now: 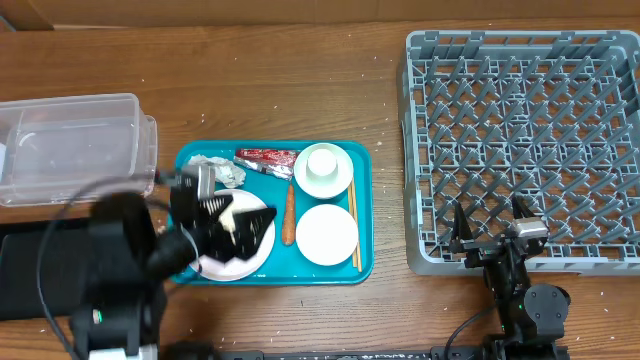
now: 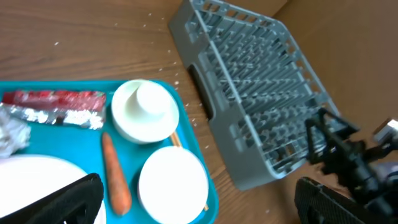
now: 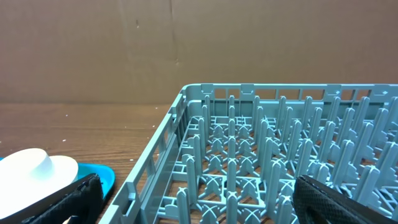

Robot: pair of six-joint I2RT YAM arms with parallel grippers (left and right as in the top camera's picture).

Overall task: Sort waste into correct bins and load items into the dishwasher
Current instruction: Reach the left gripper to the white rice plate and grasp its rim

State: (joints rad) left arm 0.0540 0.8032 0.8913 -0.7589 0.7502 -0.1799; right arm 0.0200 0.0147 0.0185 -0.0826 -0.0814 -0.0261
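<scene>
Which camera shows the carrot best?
The left wrist view: the carrot lies close and unobstructed on the teal tray. Overhead shows it whole but small; the right wrist view misses it.

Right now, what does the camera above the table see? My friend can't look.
A teal tray holds white dishes, a carrot, a red wrapper and foil, with the left gripper open above the big plate. A grey dish rack sits right of it, a clear tub left.

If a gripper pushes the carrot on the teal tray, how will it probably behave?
The carrot looks thin and round, so it may roll sideways when pushed. It tapers, so a grasp near the tip could slip. It lies straight, so it is probably stiff.
</scene>
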